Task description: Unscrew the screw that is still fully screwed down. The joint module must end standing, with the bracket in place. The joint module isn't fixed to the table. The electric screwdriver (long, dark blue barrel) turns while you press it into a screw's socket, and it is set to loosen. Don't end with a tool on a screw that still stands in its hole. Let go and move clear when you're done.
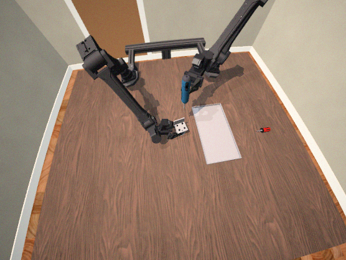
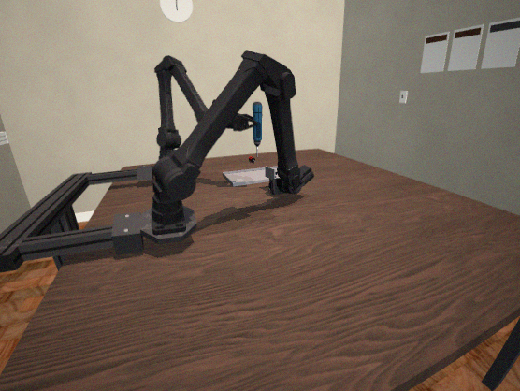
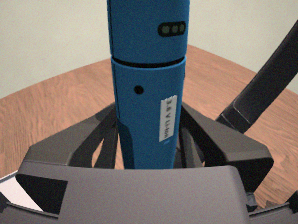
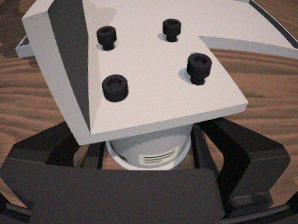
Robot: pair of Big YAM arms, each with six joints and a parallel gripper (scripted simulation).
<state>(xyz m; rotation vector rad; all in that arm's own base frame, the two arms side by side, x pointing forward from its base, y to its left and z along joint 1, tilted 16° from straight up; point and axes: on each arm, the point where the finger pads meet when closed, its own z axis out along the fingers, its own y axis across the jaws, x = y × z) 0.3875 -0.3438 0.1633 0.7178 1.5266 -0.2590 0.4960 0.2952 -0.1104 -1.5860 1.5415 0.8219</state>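
The joint module (image 4: 150, 152) stands on the table with a light grey bracket (image 1: 181, 127) (image 2: 271, 171) (image 4: 150, 90) on top. Several black screws sit in the bracket; the one at the near right (image 4: 199, 66) stands clearly raised, and the one at the near left (image 4: 115, 87) looks lower. My right gripper (image 1: 173, 131) (image 4: 148, 110) is shut on the module's round body at table level. My left gripper (image 1: 191, 81) (image 2: 247, 123) (image 3: 148, 109) is shut on the blue electric screwdriver (image 1: 185, 88) (image 2: 257, 123) (image 3: 147, 100). It holds the screwdriver upright, tip down, high above the table behind the module.
A flat white tray (image 1: 216, 134) (image 2: 245, 177) lies just beside the module. A small red-handled screwdriver (image 1: 264, 129) (image 2: 252, 159) lies on the table beyond the tray. A dark frame rail (image 1: 165, 46) (image 2: 42, 220) runs along the table's back edge.
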